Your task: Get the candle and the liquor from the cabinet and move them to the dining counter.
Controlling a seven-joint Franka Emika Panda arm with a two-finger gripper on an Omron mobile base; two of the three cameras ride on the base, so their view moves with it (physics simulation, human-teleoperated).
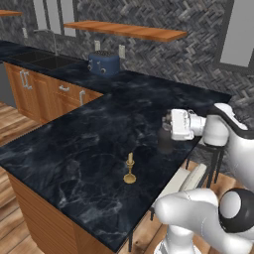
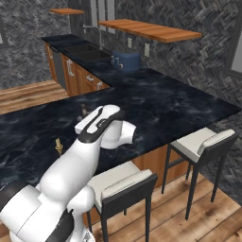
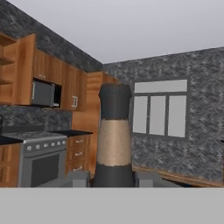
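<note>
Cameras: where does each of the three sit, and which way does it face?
Left base view: behind-left of the arm, facing the dining counter, candle and gripper.
Right base view: behind-right, facing the same counter, candle and two stools; arm at lower left.
Hand view: on the hand, looking past the liquor between the jaws toward a stove.

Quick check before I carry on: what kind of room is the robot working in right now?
A home kitchen with a dining bar, by the look of it: a sink and blue toaster sit on the black marble-look counter, stools line its edge, and a stove stands under a microwave.
</note>
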